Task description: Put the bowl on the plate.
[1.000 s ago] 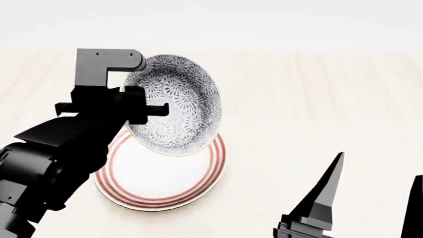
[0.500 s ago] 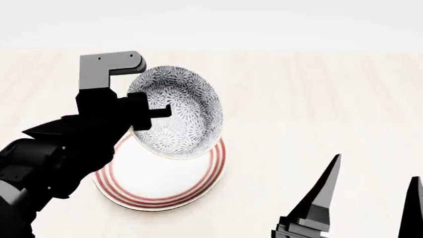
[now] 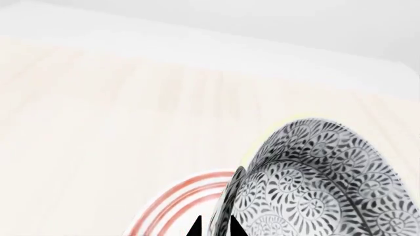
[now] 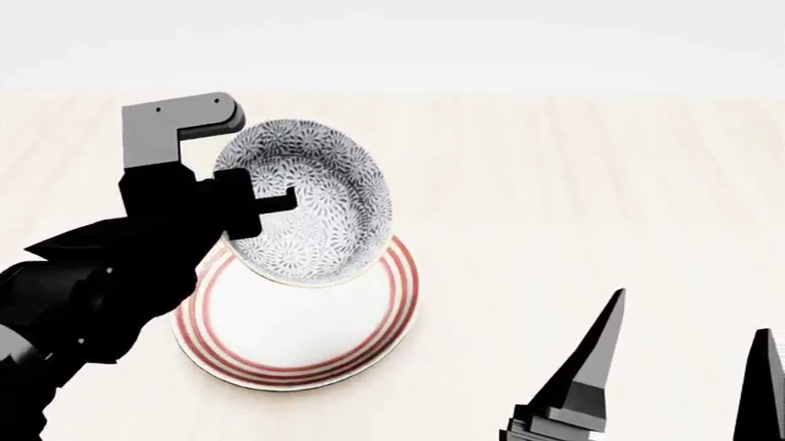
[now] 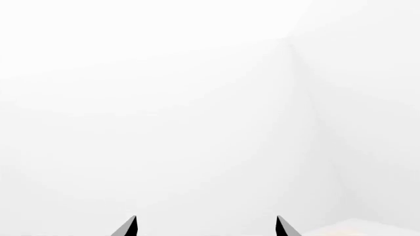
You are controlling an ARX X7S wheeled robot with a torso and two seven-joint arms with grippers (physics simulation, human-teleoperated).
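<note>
The bowl (image 4: pixel 307 202), grey-and-white floral with a pale rim, hangs steeply tilted above the far part of the plate (image 4: pixel 294 340), a white plate with red rings on the pale wooden table. My left gripper (image 4: pixel 264 207) is shut on the bowl's rim at its left side. In the left wrist view the bowl's wall (image 3: pixel 315 182) stands pinched between the two dark fingertips of the left gripper (image 3: pixel 215 228), with the plate's red rings (image 3: pixel 177 204) below. My right gripper (image 4: pixel 681 367) is open at the near right, nothing between its fingers; the right gripper (image 5: pixel 205 226) faces mostly white background.
The pale wooden table (image 4: pixel 589 202) stretches to the right and behind the plate, ending at a white back wall. A corner of the table (image 5: pixel 367 228) shows in the right wrist view.
The left gripper has carried the bowl slightly left and lower, closer over the plate, still tilted. The right gripper has barely moved.
</note>
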